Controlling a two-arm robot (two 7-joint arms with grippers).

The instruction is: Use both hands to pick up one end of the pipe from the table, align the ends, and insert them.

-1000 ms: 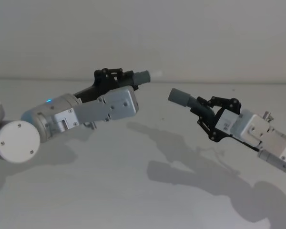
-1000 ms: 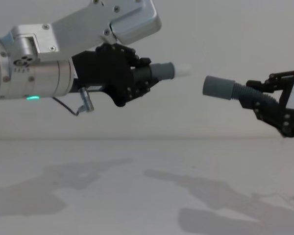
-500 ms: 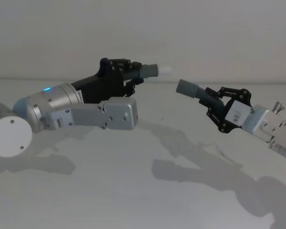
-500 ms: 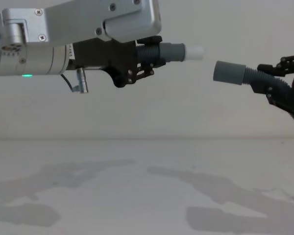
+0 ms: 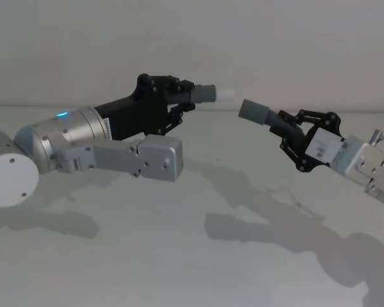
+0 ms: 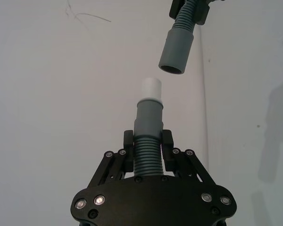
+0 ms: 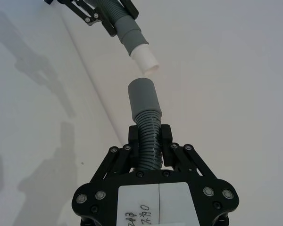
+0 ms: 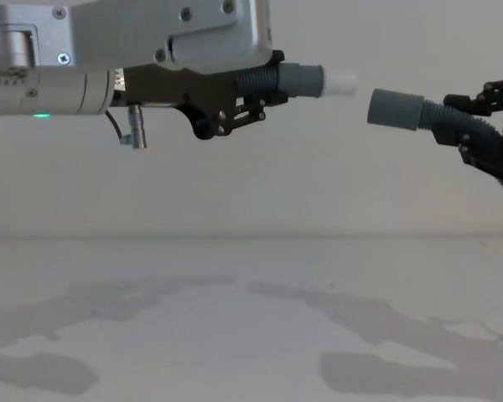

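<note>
White table (image 5: 179,256), arm shadows, pale wall (image 5: 192,38) seemingly behind

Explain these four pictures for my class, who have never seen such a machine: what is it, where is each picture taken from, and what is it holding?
This is a robot with two silver-grey arms, each ending in a black two-finger gripper. One picture looks down from its head, one looks across from its chest, and two come from cameras on its wrists. The left gripper is shut on a dark grey ribbed tube piece with a white stub end. The right gripper is shut on a second ribbed tube piece with a wider open grey collar. Both pieces are held in the air above the plain white table, their ends facing each other with a small gap, not yet joined. Only shadows fall on the table.
</note>
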